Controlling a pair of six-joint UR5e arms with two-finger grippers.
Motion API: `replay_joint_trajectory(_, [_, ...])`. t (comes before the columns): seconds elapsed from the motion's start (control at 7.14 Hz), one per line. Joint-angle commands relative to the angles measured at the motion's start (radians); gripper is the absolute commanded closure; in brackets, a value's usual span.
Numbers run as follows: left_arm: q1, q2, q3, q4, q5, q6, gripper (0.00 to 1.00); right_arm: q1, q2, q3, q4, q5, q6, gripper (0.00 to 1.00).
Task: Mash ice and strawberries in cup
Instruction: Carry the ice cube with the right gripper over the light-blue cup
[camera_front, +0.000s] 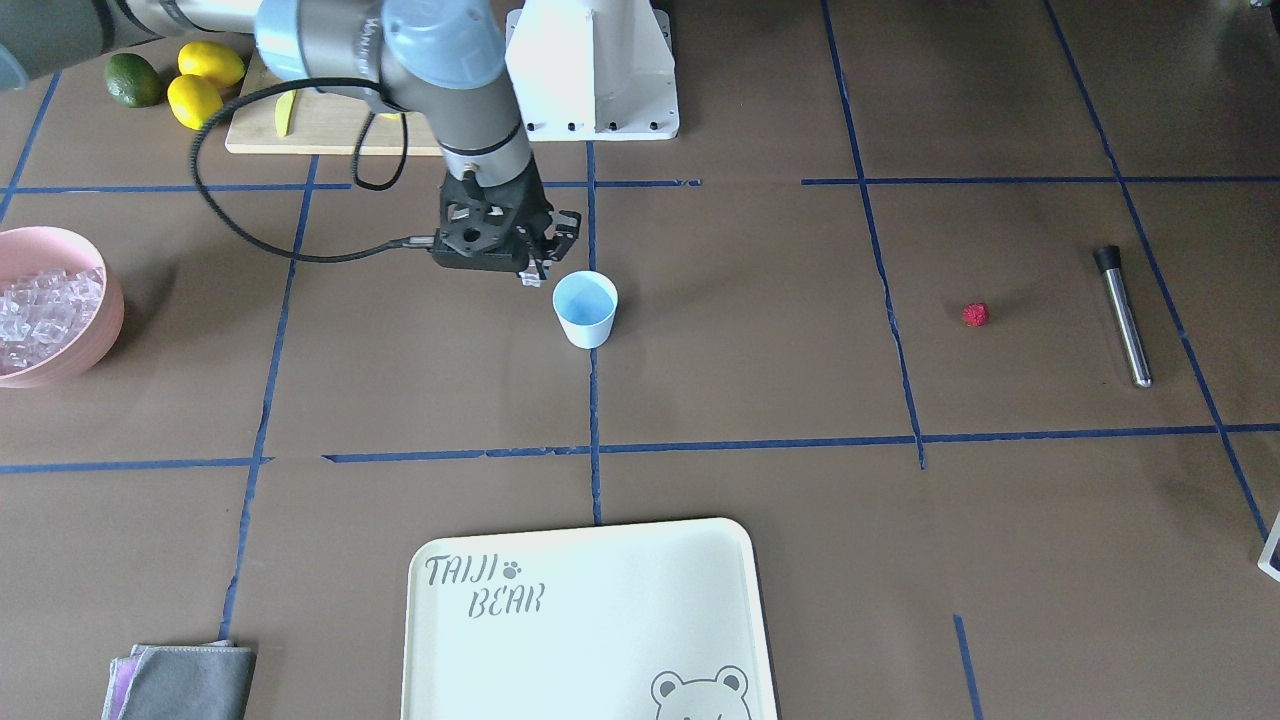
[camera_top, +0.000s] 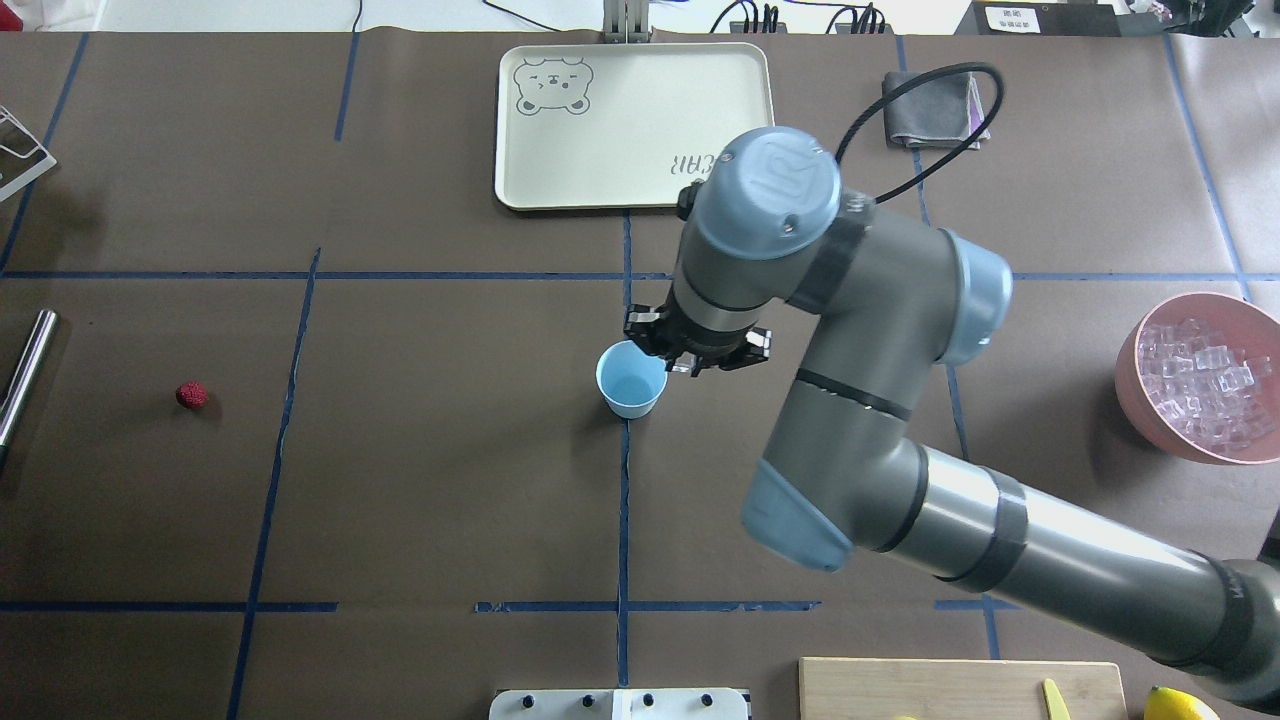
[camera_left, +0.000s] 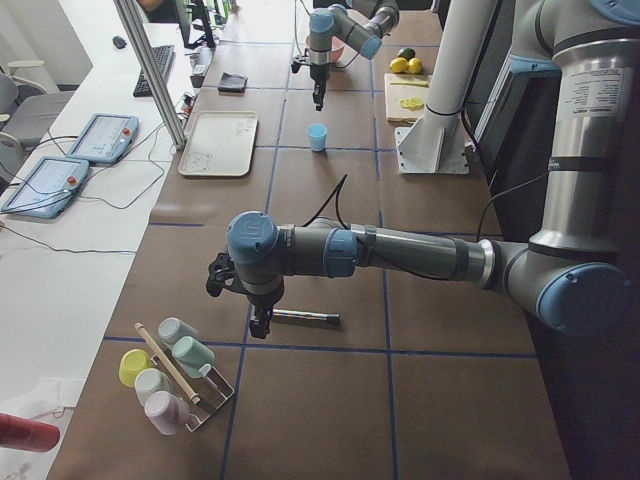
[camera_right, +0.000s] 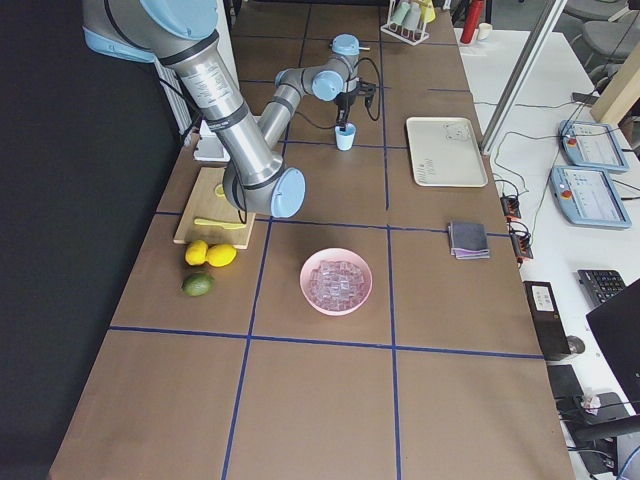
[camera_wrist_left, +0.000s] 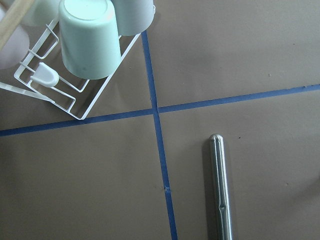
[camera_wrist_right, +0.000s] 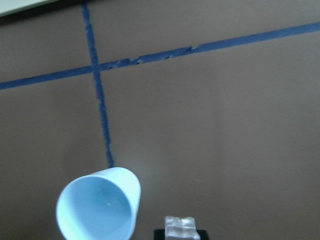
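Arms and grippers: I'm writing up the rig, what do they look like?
The right arm and left arm are grey tubes with light-blue joint caps; one cap carries a UR logo. A black cable loops off the right wrist. The right gripper and left gripper are black, the right with an open-frame body.

Lighting is bright, even and diffuse from above; shadows are soft. The cup (camera_front: 585, 308), just beside the right gripper (camera_front: 545, 258) jaws, throws only a faint shadow.

Right wrist view: dimmer and greyish. The ice cube (camera_wrist_right: 179, 226) pinched in the jaws is soft, out of focus. Tape lines (camera_wrist_right: 100, 105) beyond the jaws are sharper.

Overhead: pale sheen on the right arm shell (camera_top: 770, 190) above the jaws. The strip past the table (camera_top: 400, 480) is blown white.

Left wrist view: crisp, with a bright streak along the metal rod (camera_wrist_left: 220, 190).

Exterior right view: left margin is black.
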Motion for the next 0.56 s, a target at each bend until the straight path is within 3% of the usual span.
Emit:
replay_joint_trajectory(0.0, [0.0,0.0,0.003,0.0,0.0,0.0,0.0,-0.042,0.051,-0.067,0.001,-0.051,0.022,0.98])
replay_joint_trajectory(0.42, [0.0,0.0,0.004,0.0,0.0,0.0,0.0,-0.048,0.061,-0.069,0.001,-0.066,0.022,0.98])
